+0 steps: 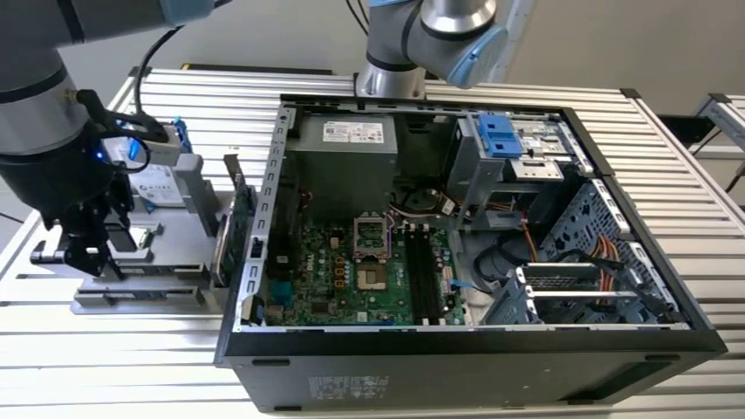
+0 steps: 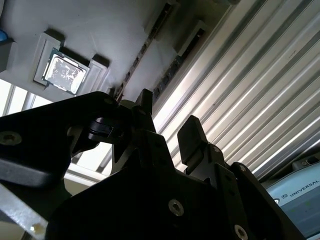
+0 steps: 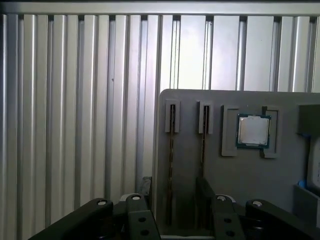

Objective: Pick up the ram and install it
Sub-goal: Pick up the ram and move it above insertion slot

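Note:
My gripper (image 1: 87,257) hangs over the grey parts holder (image 1: 140,301) at the exterior view's left, beside the open computer case (image 1: 466,367). In the first wrist view the holder (image 3: 240,185) has two narrow slots, each with a thin dark strip standing on edge. The nearer strip looks like the ram (image 3: 171,150). My gripper (image 3: 173,182) is open, with one finger on each side of that slot and above it. In the second wrist view the fingertips (image 2: 192,130) stand apart with nothing between them. I cannot tell whether they touch the strip.
A silver processor chip (image 3: 253,131) lies in a pocket of the holder. A hard drive (image 1: 157,188) stands on the holder's far side, and a green expansion card on the side next to the case. Inside the case are the motherboard (image 1: 349,279), its dark memory slots (image 1: 421,279) and a drive cage (image 1: 512,140). The table is ribbed metal (image 1: 105,367).

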`<state>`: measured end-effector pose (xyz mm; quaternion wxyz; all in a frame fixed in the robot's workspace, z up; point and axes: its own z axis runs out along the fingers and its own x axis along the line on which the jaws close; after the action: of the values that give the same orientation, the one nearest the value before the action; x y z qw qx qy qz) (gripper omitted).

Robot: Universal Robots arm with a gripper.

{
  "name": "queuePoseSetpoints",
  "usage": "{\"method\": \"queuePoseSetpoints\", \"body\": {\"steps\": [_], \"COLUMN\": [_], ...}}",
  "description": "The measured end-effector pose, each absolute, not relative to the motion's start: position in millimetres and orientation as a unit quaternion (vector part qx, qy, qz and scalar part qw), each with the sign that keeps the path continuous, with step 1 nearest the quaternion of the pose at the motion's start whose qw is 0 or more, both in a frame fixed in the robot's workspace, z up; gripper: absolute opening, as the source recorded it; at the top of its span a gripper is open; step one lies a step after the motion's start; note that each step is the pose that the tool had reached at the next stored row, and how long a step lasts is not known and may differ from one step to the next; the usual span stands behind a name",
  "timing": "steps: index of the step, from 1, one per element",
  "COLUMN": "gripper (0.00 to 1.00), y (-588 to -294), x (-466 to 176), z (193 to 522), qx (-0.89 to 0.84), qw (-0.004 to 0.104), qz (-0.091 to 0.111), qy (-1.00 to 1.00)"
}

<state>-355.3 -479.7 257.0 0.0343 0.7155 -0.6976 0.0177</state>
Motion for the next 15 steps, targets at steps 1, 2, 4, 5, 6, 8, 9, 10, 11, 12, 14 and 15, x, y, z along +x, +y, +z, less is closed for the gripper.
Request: {"method": "queuePoseSetpoints", "body": {"steps": [1, 2, 4, 5, 6, 8, 9, 10, 11, 12, 14, 15], "gripper": [1.00, 1.00, 1.00, 1.00, 1.00, 1.00, 1.00, 1.00, 1.00, 1.00, 1.00, 1.00], "y": [-479.7, -479.7, -479.7, -479.7, -479.7, -479.7, -479.7, -479.7, -479.7, -479.7, -479.7, -479.7], "x": [-355.2, -355.2, -355.2, -355.2, -355.2, -355.2, -355.2, -355.2, -355.2, -355.2, -355.2, -355.2], "z": [256.0, 255.0, 253.1, 252.0, 250.9, 248.6, 247.6, 246.4, 245.3, 244.2, 242.1, 241.3], "qx": [0.715, 0.715, 0.715, 0.715, 0.715, 0.715, 0.715, 0.715, 0.715, 0.715, 0.715, 0.715], "qw": [0.034, 0.034, 0.035, 0.035, 0.035, 0.036, 0.036, 0.036, 0.036, 0.037, 0.037, 0.037], "qz": [0.018, 0.018, 0.018, 0.018, 0.019, 0.019, 0.019, 0.020, 0.020, 0.020, 0.020, 0.021], "qy": [-0.698, -0.698, -0.698, -0.698, -0.698, -0.698, -0.698, -0.698, -0.698, -0.698, -0.698, -0.698]}}
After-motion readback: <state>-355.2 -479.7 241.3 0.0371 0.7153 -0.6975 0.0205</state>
